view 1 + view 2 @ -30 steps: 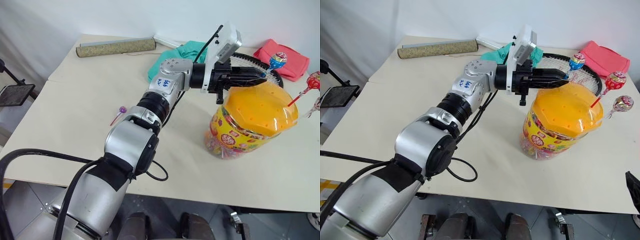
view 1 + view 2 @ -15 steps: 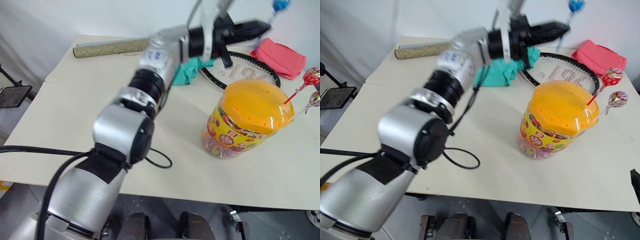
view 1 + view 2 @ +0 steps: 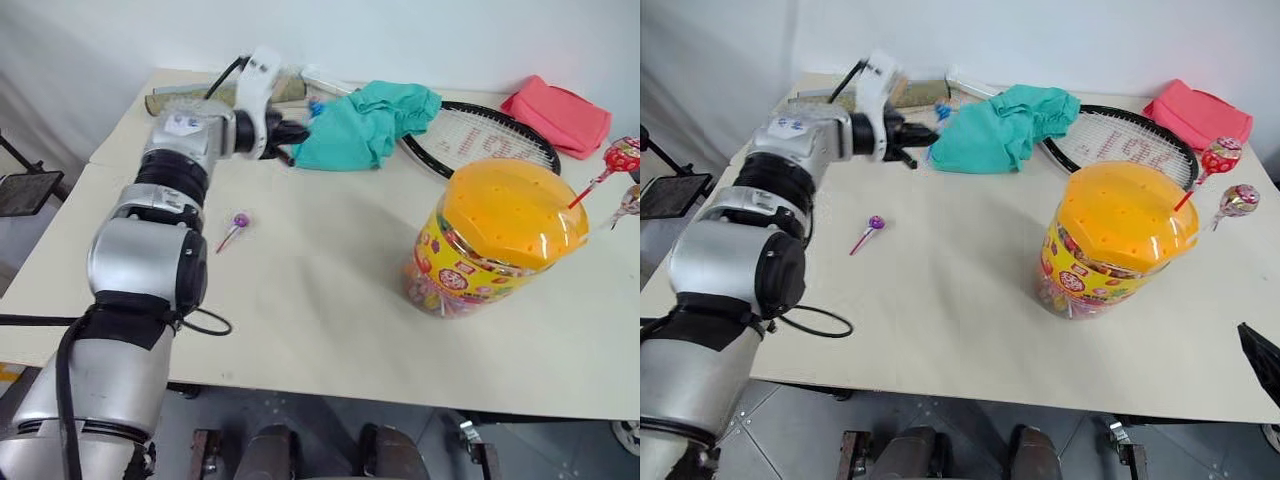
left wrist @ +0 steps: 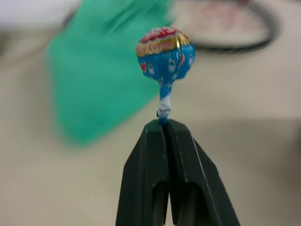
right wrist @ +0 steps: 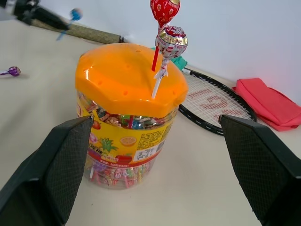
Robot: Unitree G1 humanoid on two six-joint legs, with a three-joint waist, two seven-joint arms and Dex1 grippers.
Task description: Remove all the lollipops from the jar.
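The jar (image 3: pixel 497 236), a clear tub with an orange holed lid and a yellow label, stands on the right of the table. A red lollipop (image 3: pixel 622 155) and a silvery-pink lollipop (image 3: pixel 632 203) stick out of the lid's right side. A purple lollipop (image 3: pixel 239 221) lies on the table to the left. My left gripper (image 4: pixel 164 123) is shut on the stick of a blue-red lollipop (image 4: pixel 165 52), held over the table's far left beside the green cloth. My right gripper (image 5: pixel 155 120) is open, its fingers (image 5: pixel 56 165) wide on either side of the jar and short of it.
A green cloth (image 3: pixel 365 125), a racket (image 3: pixel 490 135) and a pink cloth (image 3: pixel 560 112) lie along the back of the table. A rolled mat (image 3: pixel 175 98) lies at the far left corner. Bare tabletop (image 3: pixel 320 280) lies between the purple lollipop and the jar.
My left arm lifted the blue-red lollipop up from the jar's lid and swung it far to the left, down beside the green cloth. The jar and the other lollipops stayed put.
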